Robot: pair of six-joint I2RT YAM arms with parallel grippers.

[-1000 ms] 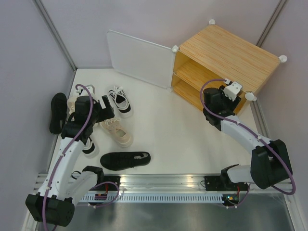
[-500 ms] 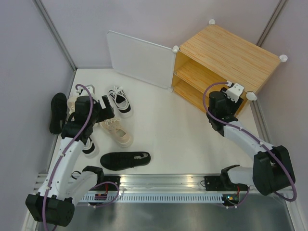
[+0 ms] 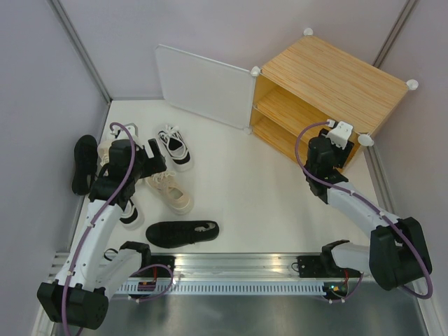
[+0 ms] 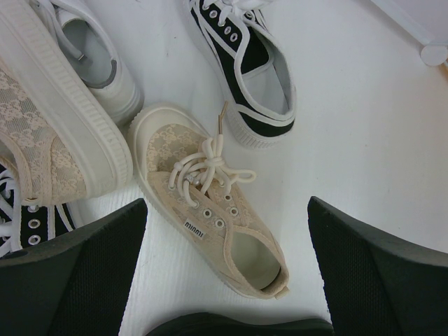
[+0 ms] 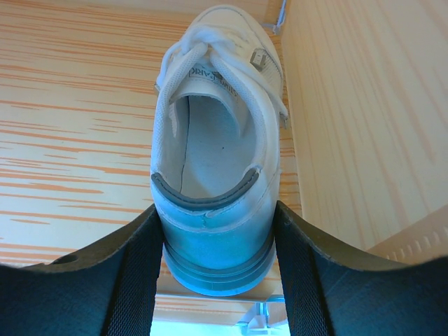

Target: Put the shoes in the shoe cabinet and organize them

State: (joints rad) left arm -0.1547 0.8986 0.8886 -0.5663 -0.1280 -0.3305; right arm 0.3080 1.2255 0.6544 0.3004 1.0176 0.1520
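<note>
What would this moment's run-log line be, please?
right gripper: shut on white sneaker in shoe cabinet | left gripper: open over beige shoe

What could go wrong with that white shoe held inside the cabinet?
1. The white sneaker is pinched only at its heel by the right jaws; it could twist or tip on release.
2. Its toe lies close to the side wall of the shoe cabinet, so pushing deeper might scrape it.

I see the white table (image 4: 364, 140) below the left gripper (image 4: 227, 203). Well behind this gripper, at the near edge, an aluminium rail (image 3: 238, 262) runs across, and a white slotted cable duct (image 3: 231, 287) lies just behind the rail. Pale lilac walls (image 3: 42, 84) stand to the gripper's left and far ahead of it.
</note>
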